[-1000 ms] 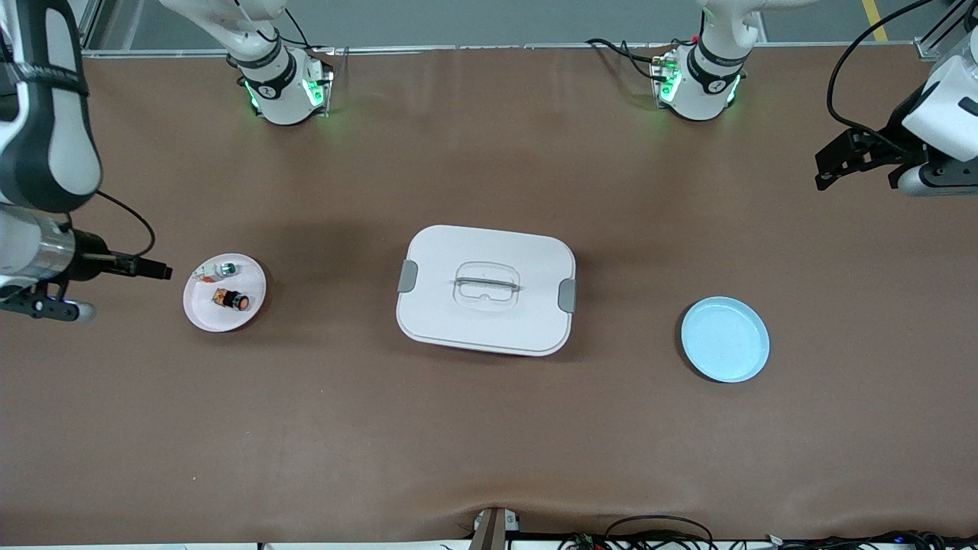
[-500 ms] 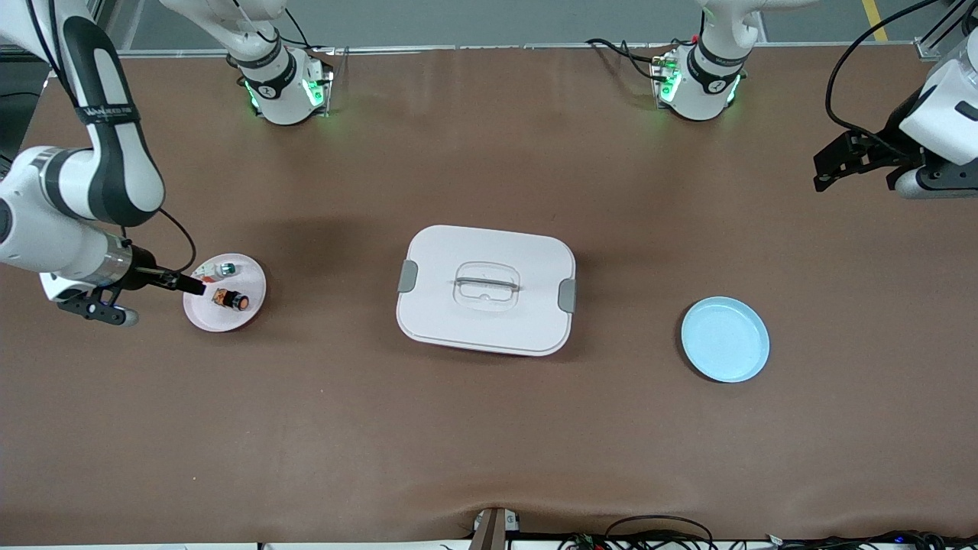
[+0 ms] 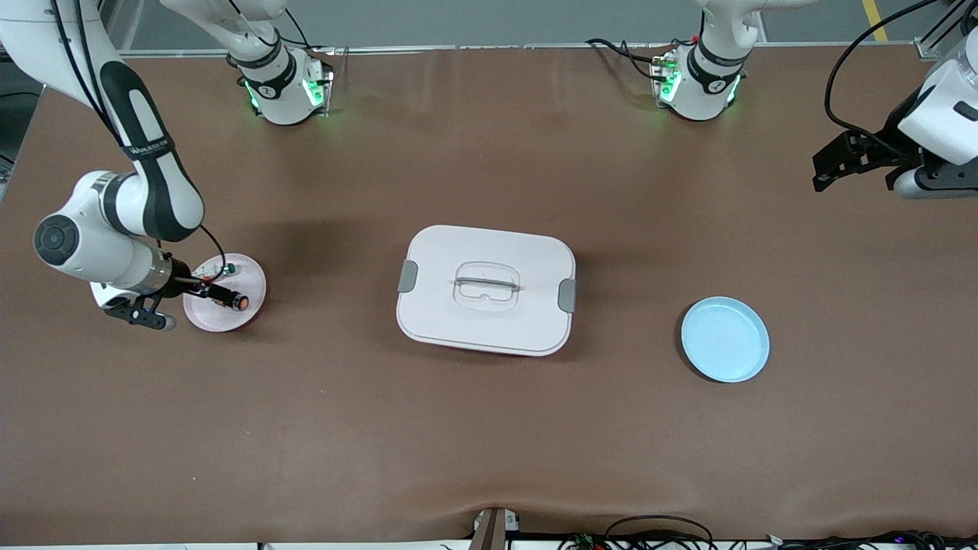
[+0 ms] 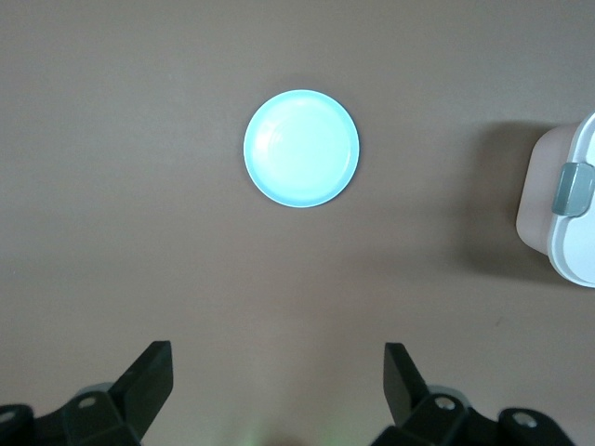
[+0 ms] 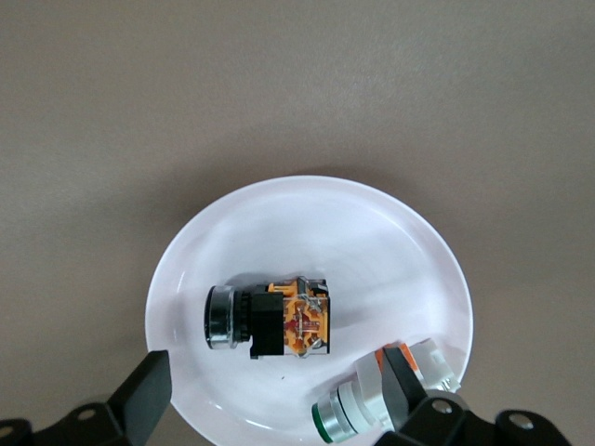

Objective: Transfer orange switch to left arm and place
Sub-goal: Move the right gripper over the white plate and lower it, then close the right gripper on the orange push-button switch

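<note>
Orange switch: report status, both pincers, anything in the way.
Right pincer open over pink plate, switch lying loose on it. Left pincer open, waiting near blue plate. Box sits between plates.

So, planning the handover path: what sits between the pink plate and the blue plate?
In the front view, only the box lies between the pink plate and blue plate.

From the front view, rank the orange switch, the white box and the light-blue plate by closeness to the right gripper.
1. The orange switch, black-bodied with an orange cap, on the pink plate right under the open right gripper.
2. The large white plastic box, mid-table.
3. The round light-blue plate, toward the left arm's end.
</note>
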